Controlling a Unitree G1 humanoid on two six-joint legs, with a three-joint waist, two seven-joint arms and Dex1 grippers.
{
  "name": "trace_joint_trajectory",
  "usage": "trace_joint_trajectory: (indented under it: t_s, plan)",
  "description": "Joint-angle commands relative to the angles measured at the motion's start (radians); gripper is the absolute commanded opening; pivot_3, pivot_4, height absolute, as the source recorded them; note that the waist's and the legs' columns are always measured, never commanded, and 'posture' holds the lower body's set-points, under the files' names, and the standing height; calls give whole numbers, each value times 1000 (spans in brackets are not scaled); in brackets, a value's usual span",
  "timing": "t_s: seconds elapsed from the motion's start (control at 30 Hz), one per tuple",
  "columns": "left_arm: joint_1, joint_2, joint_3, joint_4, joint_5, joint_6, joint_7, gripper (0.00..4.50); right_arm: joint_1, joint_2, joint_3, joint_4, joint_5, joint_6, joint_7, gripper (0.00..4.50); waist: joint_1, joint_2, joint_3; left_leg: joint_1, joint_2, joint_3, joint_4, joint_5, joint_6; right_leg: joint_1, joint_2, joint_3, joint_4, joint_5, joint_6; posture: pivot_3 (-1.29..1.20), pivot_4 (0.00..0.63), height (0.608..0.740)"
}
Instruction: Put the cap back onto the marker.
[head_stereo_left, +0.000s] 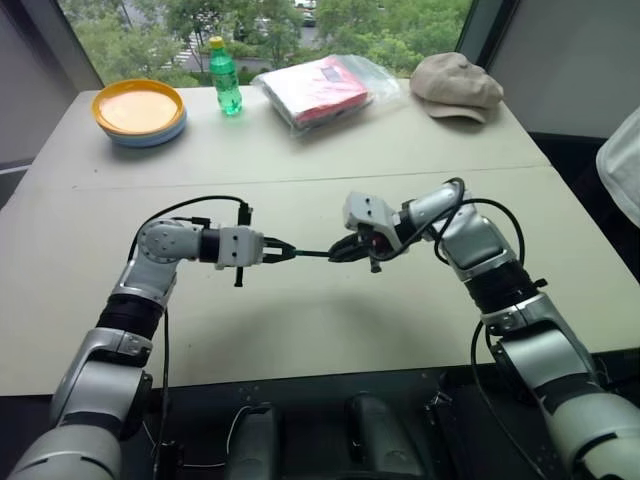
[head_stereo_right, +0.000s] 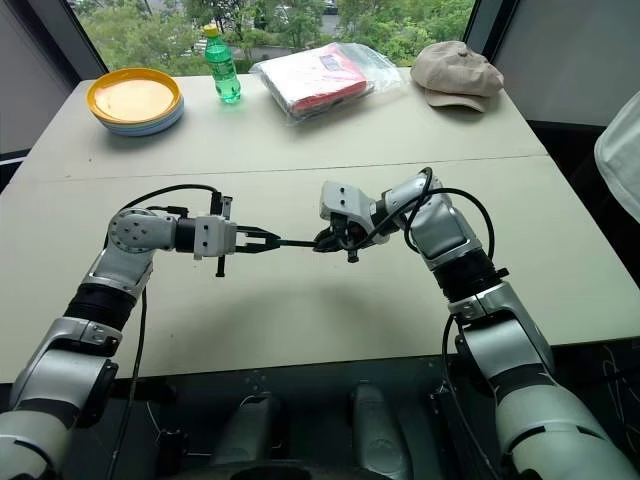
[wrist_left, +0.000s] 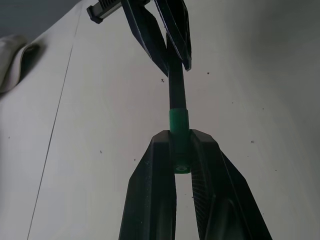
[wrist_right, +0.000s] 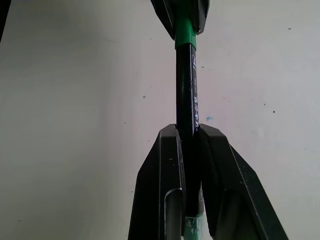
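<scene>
Marker (wrist_right: 186, 80) hangs level above the middle of the tabletop (head_stereo_left: 300, 150), its dark barrel clenched in the right tool (head_stereo_left: 348, 250). Its left end sits in the green cap (wrist_left: 178, 122), which the left tool (head_stereo_left: 285, 252) pinches tight.

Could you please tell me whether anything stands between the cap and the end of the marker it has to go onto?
Nothing visible does. The left gripper holds the cap, the right gripper holds the marker, and the cap already sits against the marker's end, in line, above the table.
</scene>
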Motion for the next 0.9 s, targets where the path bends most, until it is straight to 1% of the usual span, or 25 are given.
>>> trace_joint_trajectory:
  t_s: [0.03, 0.17, 0.23, 0.27, 0.3, 0.47, 0.5, 0.67, 0.73, 0.8, 0.9]
  plan:
    - [-31, -10, 35, -49, -46, 9, 39, 0, 2, 41, 50, -25, 26, -44, 32, 9, 0, 0, 0, 0, 0, 0, 0, 0, 0, 0, 0, 0, 0, 0, 0, 0, 150, 740]
    - [-3, 9, 51, -63, -49, 61, 52, 0, -2, 18, 30, -1, 24, -60, 33, 9, -1, 0, 0, 0, 0, 0, 0, 0, 0, 0, 0, 0, 0, 0, 0, 0, 150, 740]
    - [13, 15, 57, -82, -52, 84, 62, 965, -8, 7, 20, 18, 23, -71, 32, 0, -1, 0, 0, 0, 0, 0, 0, 0, 0, 0, 0, 0, 0, 0, 0, 0, 150, 740]
    - [24, 21, 60, -92, -50, 93, 69, 1239, -13, 0, 14, 31, 22, -77, 31, 0, -1, 0, 0, 0, 0, 0, 0, 0, 0, 0, 0, 0, 0, 0, 0, 0, 150, 740]
    - [34, 28, 63, -100, -48, 101, 75, 1716, -17, -7, 9, 42, 21, -83, 30, 0, -1, 0, 0, 0, 0, 0, 0, 0, 0, 0, 0, 0, 0, 0, 0, 0, 150, 740]
    - [93, 65, 94, -164, -62, 156, 116, 4380, -37, -46, -15, 92, 20, -113, 31, 0, -1, 0, 0, 0, 0, 0, 0, 0, 0, 0, 0, 0, 0, 0, 0, 0, 150, 740]
    - [114, 78, 111, -193, -73, 179, 130, 4486, -38, -64, -25, 102, 20, -120, 30, 0, -1, 0, 0, 0, 0, 0, 0, 0, 0, 0, 0, 0, 0, 0, 0, 0, 150, 740]
    - [188, 109, 171, -308, -110, 294, 196, 4486, -22, -131, -66, 114, 32, -141, 9, 0, 0, 0, 0, 0, 0, 0, 0, 0, 0, 0, -1, 0, 0, 0, 0, 0, 150, 740]
    - [208, 94, 193, -349, -139, 373, 239, 4486, -2, -145, -93, 92, 41, -138, -23, 0, 1, 0, 0, 0, 0, 0, 0, 0, 0, 0, 0, 0, 0, 0, 0, 0, 150, 740]
    - [222, 71, 203, -392, -162, 461, 282, 4486, 26, -148, -133, 53, 45, -103, -93, 0, 3, 0, 0, 0, 0, 0, 0, 0, 0, 0, 0, 0, 0, 0, 0, 0, 150, 740]
    - [236, 48, 198, -436, -177, 542, 315, 4486, 96, -154, -193, -73, 73, -12, -169, 0, 4, 0, 0, 0, 0, 0, 0, 0, 0, 0, -1, 0, 0, 0, 0, 0, 150, 740]
